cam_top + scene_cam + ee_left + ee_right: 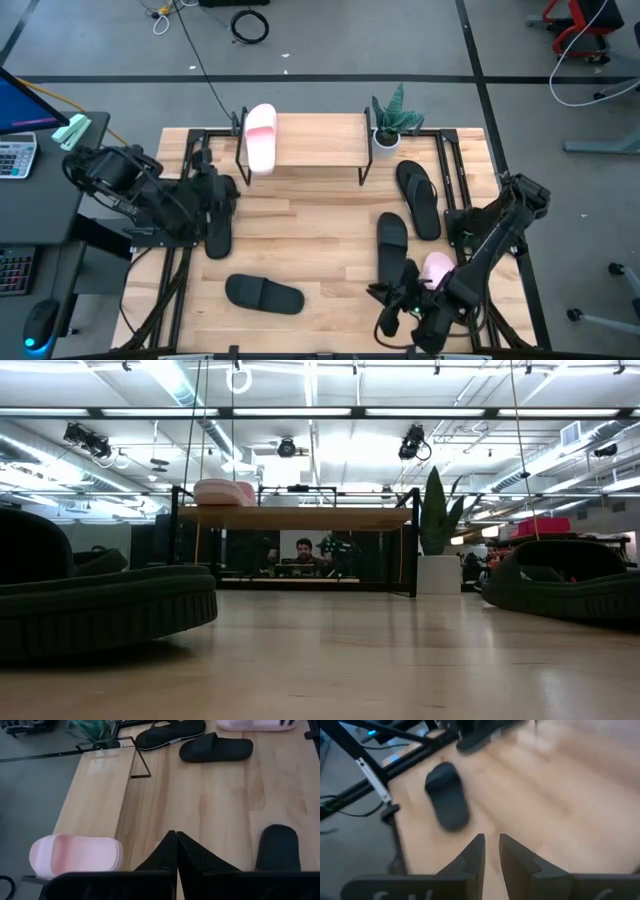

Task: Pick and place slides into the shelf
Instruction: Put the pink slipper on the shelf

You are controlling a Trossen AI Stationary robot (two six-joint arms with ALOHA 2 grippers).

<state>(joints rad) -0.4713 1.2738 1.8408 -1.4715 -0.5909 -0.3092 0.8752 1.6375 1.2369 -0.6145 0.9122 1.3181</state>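
Observation:
One pale pink slide [261,138] lies sole down on the left end of the shelf [315,140]; the left wrist view shows it too [75,855]. The second pink slide [437,268] lies on the table beside my right arm. One black slide [263,293] lies near the front edge and another [392,233] right of centre. One thong flip-flop lies right of the shelf, the other by my left arm. My left gripper [176,840] is shut and hovers left of centre, touching nothing. My right gripper [491,845] is open with a narrow gap, above bare table near the front right, holding nothing.
A potted plant [388,122] stands at the shelf's right end. A desk with a calculator [15,155] sits left of the table. Black frame rails [180,270] run along both table sides. Bare planks [310,225] lie in front of the shelf.

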